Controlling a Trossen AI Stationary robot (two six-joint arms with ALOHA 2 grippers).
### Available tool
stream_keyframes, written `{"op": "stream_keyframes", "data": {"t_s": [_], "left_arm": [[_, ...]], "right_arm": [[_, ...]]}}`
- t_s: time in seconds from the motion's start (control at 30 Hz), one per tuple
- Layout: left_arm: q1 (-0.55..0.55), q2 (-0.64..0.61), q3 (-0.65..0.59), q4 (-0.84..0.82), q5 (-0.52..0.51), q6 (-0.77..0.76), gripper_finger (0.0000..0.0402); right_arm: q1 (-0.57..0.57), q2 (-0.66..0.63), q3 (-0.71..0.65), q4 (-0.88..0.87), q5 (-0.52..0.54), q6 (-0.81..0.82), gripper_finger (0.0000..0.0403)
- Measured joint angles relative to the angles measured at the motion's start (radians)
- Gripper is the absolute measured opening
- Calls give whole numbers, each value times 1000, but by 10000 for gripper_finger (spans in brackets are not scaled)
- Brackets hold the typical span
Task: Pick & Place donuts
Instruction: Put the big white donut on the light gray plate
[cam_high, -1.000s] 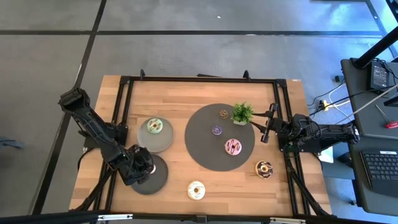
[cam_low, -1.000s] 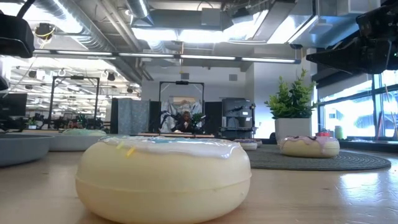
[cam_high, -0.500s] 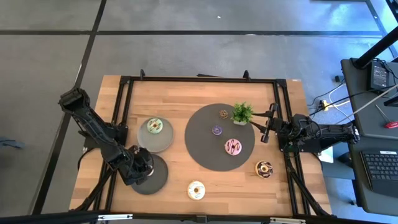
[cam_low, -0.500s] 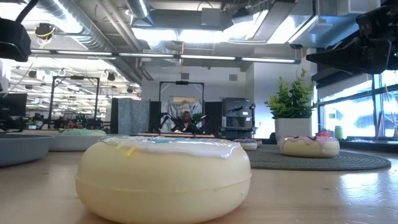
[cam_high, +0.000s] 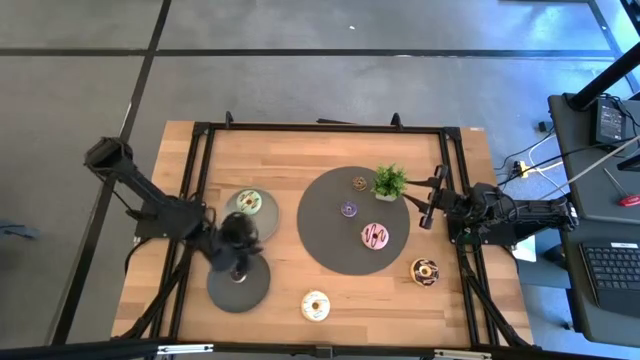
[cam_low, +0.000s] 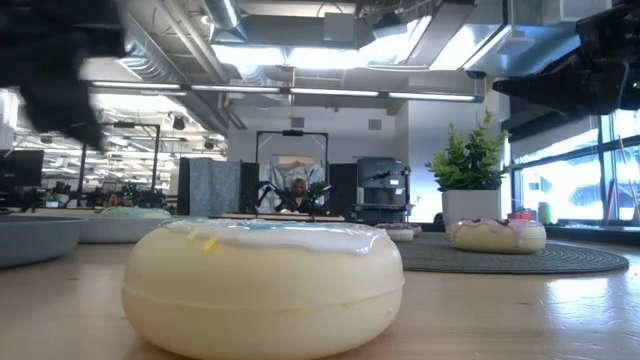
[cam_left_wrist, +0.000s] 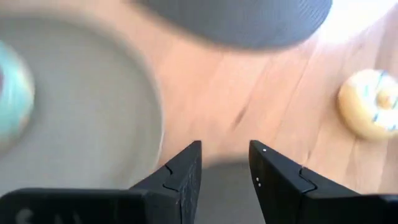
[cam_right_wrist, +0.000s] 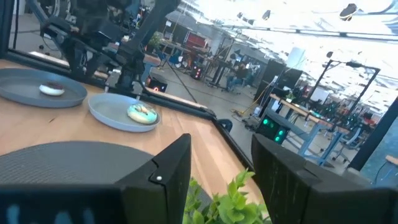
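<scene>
My left gripper (cam_high: 241, 262) hangs open just above the far edge of the small dark plate (cam_high: 238, 290); a small dark-topped donut (cam_high: 238, 277) lies on that plate, and also shows in the right wrist view (cam_right_wrist: 51, 89). The pale-green donut (cam_high: 248, 203) sits on the grey plate (cam_high: 262, 225). The tiny brown donut (cam_high: 359, 183), the purple donut (cam_high: 349, 209) and the pink donut (cam_high: 376, 236) lie on the big dark round mat (cam_high: 325, 235). The chocolate donut (cam_high: 425, 271) and the cream donut (cam_high: 316, 305) rest on bare wood. My right gripper (cam_high: 425, 207) waits open by the mat's right edge.
A small potted plant (cam_high: 389, 181) stands on the mat's far right part, close to my right gripper. A black frame rail (cam_high: 200, 180) runs along the table's sides. Bare wood (cam_high: 290, 160) lies along the far edge. In the low view, the cream donut (cam_low: 262, 285) fills the foreground.
My left gripper has risen from low over the small dark plate and swung toward the table's far edge and right, quickly enough to blur. The small dark-topped donut on that plate, covered before, now shows. The right arm has kept still.
</scene>
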Motion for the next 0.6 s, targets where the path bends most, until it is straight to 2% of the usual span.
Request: {"op": "stream_keyframes", "data": {"t_s": [0.13,0.23,0.4,0.6], "left_arm": [[175,18,0,252,88,381,128],[296,44,1,413,192,576,128],[439,88,1,494,274,721,127],[494,118,1,544,273,811,127]], "right_arm": [[0,0,0,8,0,1,168],[0,0,0,7,0,2,168],[0,0,0,12,-2,9,168],[0,0,0,20,-35,122,168]]}}
